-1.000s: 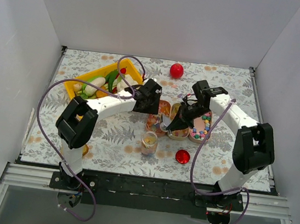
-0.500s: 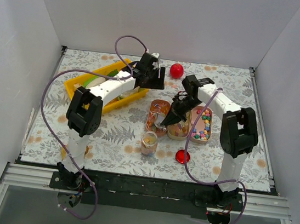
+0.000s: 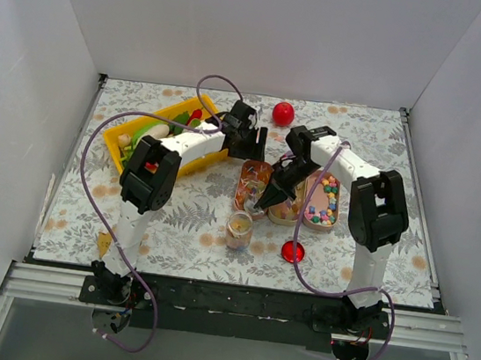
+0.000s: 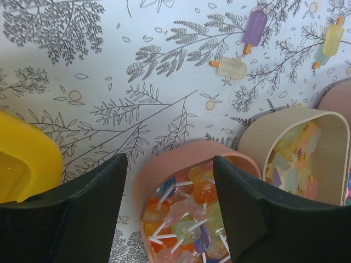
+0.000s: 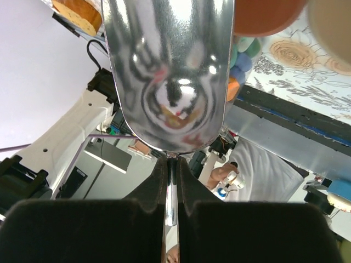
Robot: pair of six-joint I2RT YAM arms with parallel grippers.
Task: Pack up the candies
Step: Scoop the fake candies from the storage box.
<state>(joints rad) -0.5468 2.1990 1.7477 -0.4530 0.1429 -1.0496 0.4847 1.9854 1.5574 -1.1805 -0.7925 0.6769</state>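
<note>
Evidently the left pincer (image 4: 170, 164) hangs roughly half open and empty above the 12 o'clock rim of a salmon dish (image 4: 147, 183). The candies (image 4: 186, 219) fill that dish, a beige dish (image 4: 263, 145) at its 3 o'clock and a third dish (image 3: 319, 229) further right. A few lie loose on the counter (image 4: 82, 71). They look light, hard, slick and prone to rolling, so scooping probably beats pinching. The right pincer (image 5: 171, 170) is clamped tight on the handle of a metal scoop (image 5: 167, 71), low between the salmon and beige dishes.
</note>
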